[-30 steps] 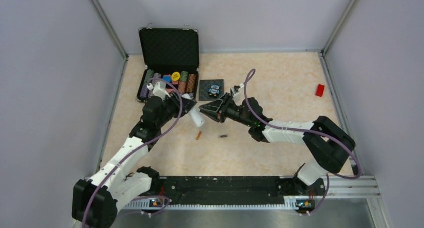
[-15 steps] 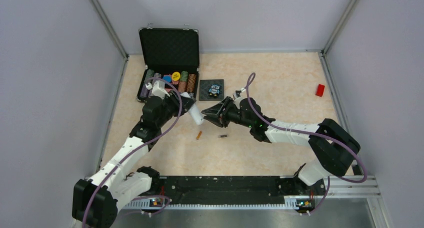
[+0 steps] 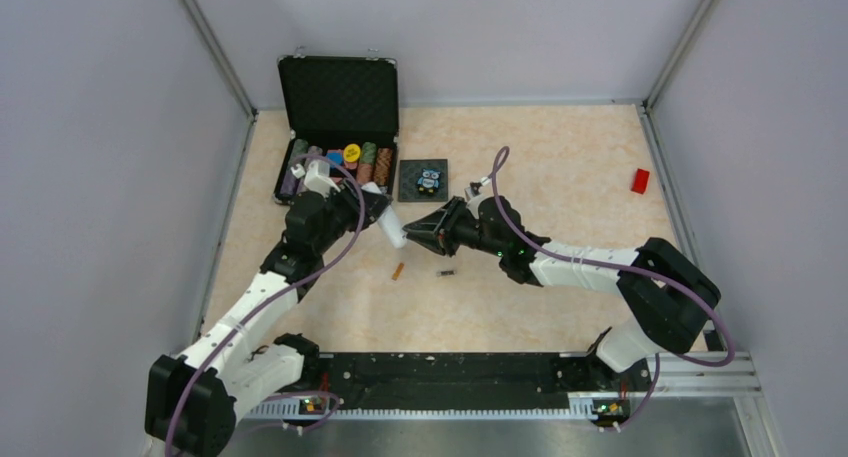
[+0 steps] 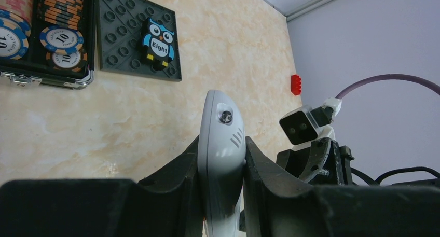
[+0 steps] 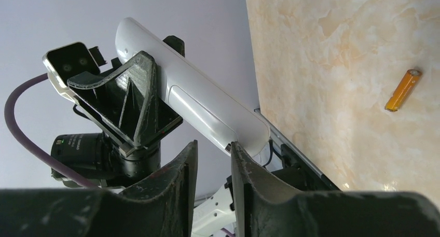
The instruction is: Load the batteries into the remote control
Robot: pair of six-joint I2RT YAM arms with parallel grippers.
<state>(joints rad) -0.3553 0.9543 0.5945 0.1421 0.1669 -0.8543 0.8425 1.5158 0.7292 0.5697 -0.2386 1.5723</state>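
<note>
Your left arm (image 3: 243, 315) and right arm (image 3: 585, 267) wear white shells over black joints, each trailing a purple cable (image 4: 373, 78). Your left gripper (image 4: 222, 149) and right gripper (image 5: 213, 149) are matte black.

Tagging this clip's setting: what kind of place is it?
Likely a lab robot test cell: plain panel walls with metal corner posts box in a marble-look table, two arms are bolted to a rail, and props like a poker-chip case lie around.
</note>
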